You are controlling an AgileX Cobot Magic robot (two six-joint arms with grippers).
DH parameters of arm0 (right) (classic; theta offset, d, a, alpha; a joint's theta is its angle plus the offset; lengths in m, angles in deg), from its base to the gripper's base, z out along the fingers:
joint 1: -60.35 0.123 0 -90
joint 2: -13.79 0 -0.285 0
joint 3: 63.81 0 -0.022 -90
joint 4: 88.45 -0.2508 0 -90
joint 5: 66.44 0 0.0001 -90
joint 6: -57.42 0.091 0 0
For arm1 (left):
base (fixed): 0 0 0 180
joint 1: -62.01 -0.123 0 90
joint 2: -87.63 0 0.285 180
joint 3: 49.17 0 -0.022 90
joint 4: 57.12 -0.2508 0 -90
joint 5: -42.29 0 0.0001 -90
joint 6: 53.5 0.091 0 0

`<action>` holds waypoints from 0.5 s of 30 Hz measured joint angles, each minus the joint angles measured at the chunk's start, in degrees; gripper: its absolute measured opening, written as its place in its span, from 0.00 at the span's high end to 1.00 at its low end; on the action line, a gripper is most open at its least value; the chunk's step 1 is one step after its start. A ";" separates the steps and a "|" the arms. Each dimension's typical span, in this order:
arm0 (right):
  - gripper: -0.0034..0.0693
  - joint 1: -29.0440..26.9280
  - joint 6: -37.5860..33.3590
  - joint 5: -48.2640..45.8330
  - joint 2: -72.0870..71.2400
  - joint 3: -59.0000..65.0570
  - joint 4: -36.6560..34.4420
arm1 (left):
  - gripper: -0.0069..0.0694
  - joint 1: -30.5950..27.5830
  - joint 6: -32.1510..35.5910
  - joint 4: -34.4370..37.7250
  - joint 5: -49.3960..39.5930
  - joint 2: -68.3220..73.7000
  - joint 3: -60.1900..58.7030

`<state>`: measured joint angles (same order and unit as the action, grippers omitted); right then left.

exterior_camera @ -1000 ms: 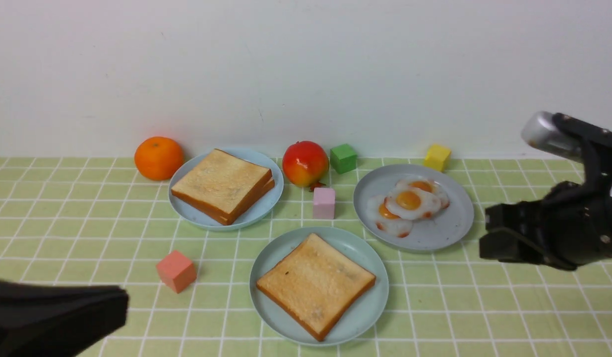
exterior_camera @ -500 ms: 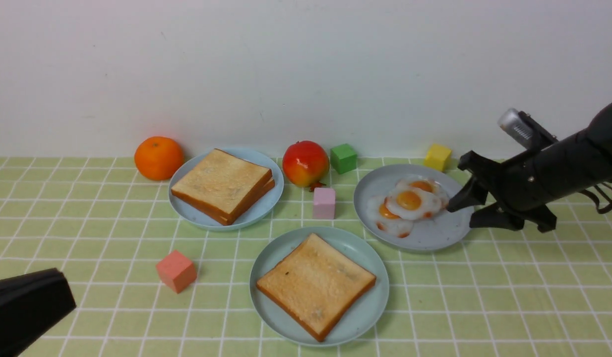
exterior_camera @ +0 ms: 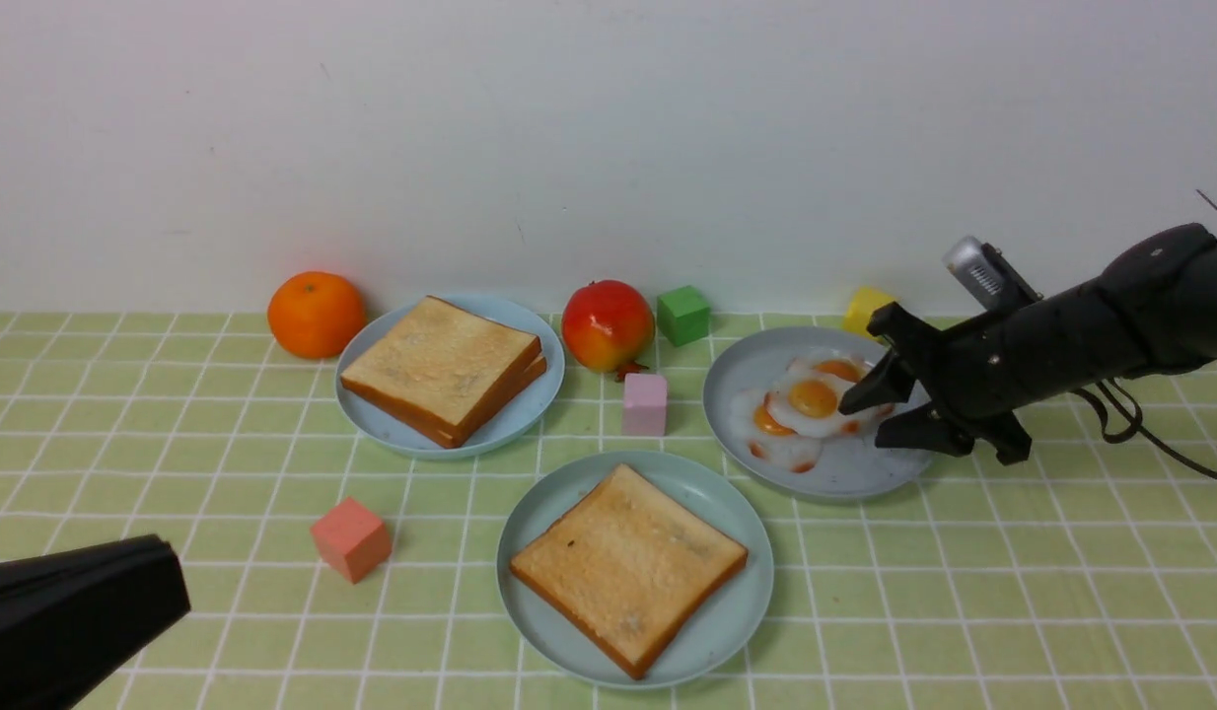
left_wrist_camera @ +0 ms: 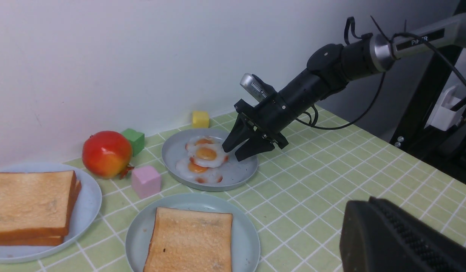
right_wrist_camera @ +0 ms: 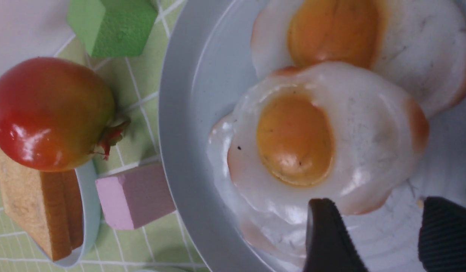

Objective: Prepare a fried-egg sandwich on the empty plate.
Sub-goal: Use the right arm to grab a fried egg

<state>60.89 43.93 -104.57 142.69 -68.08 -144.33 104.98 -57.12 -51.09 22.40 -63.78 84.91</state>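
R tool (exterior_camera: 862,424) reached eggs (exterior_camera: 812,398); arm (left_wrist_camera: 420,39) marked "Pi-R"

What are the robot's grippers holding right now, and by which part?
Nothing. The right gripper is open, jaws spread at the top fried egg's edge; the left gripper is shut, empty.

Front-centre plate (exterior_camera: 737,616): one toast slice (exterior_camera: 628,567) on it. Rear-left plate (exterior_camera: 372,424): two stacked slices (exterior_camera: 441,365). Rear-right plate (exterior_camera: 865,471): three overlapping fried eggs (exterior_camera: 814,399). Pomegranate (exterior_camera: 607,323) and a cube (exterior_camera: 644,402) sit between the rear plates. Citrus fruit (exterior_camera: 316,314) lies left of the rear-left plate.
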 joint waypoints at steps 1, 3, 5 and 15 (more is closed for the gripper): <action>0.46 0.00 0.00 0.00 0.01 -0.05 -0.06 | 0.93 0.00 0.00 0.00 0.00 0.00 0.00; 0.46 0.00 0.00 0.42 0.64 -0.24 -0.46 | 0.93 0.00 0.00 -0.05 0.00 0.00 0.00; 0.46 0.00 0.00 0.94 1.11 -0.35 -1.23 | 0.93 0.00 0.00 -0.05 0.00 0.00 -0.03; 0.46 0.00 -0.32 2.23 2.71 -0.70 -4.11 | 0.93 0.00 0.00 -0.07 0.00 0.00 -0.06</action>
<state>60.89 43.62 -102.34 145.40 -68.77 -148.44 104.98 -57.12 -51.16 22.40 -63.78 84.85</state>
